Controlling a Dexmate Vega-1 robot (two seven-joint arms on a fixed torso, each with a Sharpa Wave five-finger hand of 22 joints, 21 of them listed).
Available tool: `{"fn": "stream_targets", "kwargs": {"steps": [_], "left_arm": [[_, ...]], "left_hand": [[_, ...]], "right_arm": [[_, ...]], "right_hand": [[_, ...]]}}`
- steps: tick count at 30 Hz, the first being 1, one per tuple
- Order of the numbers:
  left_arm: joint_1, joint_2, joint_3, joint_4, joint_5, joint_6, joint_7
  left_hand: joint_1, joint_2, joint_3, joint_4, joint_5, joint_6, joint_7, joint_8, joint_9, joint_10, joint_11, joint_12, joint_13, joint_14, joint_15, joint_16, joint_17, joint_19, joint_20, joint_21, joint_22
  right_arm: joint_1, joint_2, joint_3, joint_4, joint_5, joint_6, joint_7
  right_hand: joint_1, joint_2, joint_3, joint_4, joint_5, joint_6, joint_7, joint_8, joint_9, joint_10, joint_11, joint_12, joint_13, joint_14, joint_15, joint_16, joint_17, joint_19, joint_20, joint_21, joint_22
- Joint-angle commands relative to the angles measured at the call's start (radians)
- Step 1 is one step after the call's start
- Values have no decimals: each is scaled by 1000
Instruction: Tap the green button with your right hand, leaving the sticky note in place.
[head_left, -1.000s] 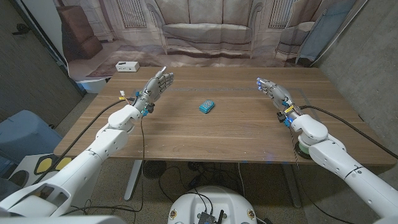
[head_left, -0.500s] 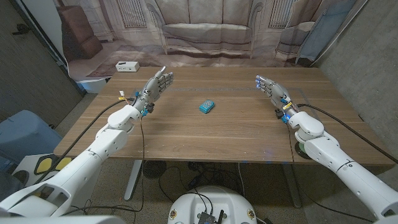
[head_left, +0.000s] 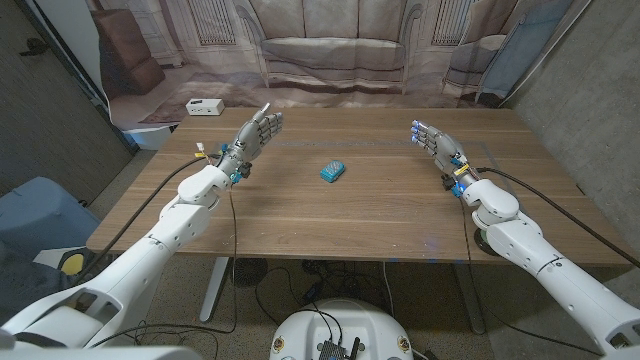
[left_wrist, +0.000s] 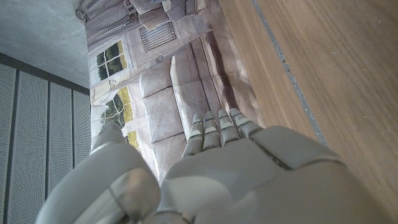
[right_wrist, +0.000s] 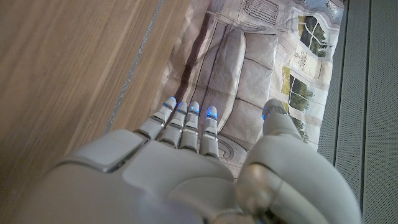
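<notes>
Left hand (head_left: 252, 140) edged forward; both hands empty, fingers spread; right hand (head_left: 437, 145); one blue object (head_left: 333, 172)

A white box (head_left: 204, 106) lies on the table's (head_left: 300, 215) far left corner, beyond the left hand's fingertips. A printed backdrop (head_left: 330, 45) showing a sofa hangs well beyond both hands.

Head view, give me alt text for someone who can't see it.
Two white robot arms reach over a wooden table, left hand and right hand open and raised at either side. A small blue object lies between them. A white box sits on the table's far left corner.
</notes>
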Motion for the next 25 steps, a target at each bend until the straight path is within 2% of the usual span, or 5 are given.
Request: {"fn": "stream_targets", "kwargs": {"steps": [1,20,25], "left_arm": [[-21,-33,8,33,9,-26,8],[-55,-47,27,68,16,-14,-13],[-61,-52,30,82,15,-17,-21]], "left_hand": [[5,5,2,-9,0,2,2,0,3,0,-1,0,2,1,-4,-3,5,-5,1,1,5],[6,6,2,-10,-1,1,2,0,3,0,-1,0,2,0,-4,-3,5,-8,8,0,5],[6,6,2,-11,-1,1,1,0,3,0,-2,0,2,1,-5,-2,5,-7,7,0,5]], "right_arm": [[5,0,5,21,22,8,25],[-6,3,9,32,30,15,21],[-7,1,7,29,28,9,17]], "right_hand": [[-2,5,6,3,-1,3,3,0,3,1,9,5,3,2,3,5,2,23,11,9,2],[1,9,6,2,-2,4,6,1,3,3,9,5,3,1,9,5,3,68,23,17,1],[1,10,5,2,-2,5,6,1,3,3,9,5,3,0,10,5,4,66,22,14,1]]}}
